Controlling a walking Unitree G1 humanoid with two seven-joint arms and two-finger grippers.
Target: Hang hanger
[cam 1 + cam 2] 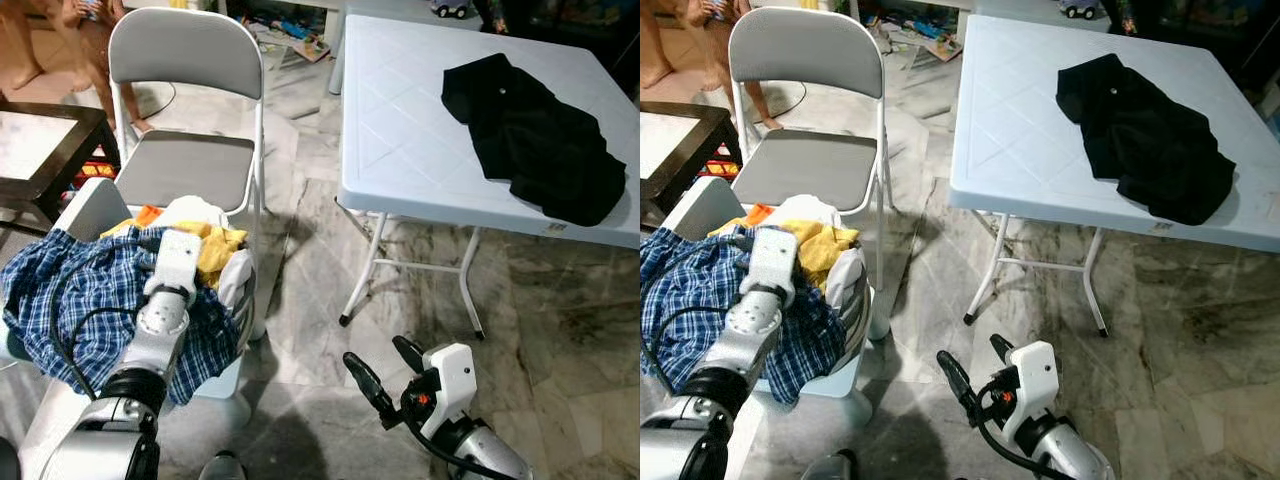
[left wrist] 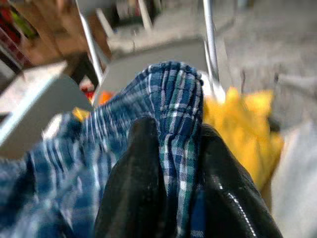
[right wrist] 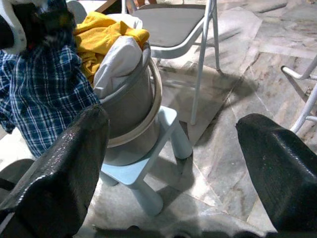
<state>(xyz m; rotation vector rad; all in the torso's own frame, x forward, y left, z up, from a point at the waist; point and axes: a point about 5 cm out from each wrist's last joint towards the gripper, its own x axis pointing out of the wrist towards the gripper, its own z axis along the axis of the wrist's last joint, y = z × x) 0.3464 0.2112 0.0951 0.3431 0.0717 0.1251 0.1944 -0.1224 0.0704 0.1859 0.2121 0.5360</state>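
Note:
A blue plaid shirt (image 1: 80, 300) is pulled up out of a grey laundry basket (image 3: 133, 109) at my lower left. My left gripper (image 2: 178, 134) is shut on a fold of this shirt, and cloth drapes over its fingers (image 2: 133, 178). A yellow cloth (image 1: 215, 250) and a white cloth (image 3: 116, 62) lie in the basket beside it. My right gripper (image 1: 385, 368) hangs low over the marble floor, open and holding nothing. A black garment (image 1: 540, 140) lies crumpled on the white folding table (image 1: 400, 130) at the upper right.
The basket stands on a small light blue stool (image 3: 148, 173). A grey folding chair (image 1: 185, 165) is just behind it. A dark coffee table (image 1: 40, 140) sits at the far left, with a person's legs (image 1: 90, 40) behind it. Toys litter the floor at the back.

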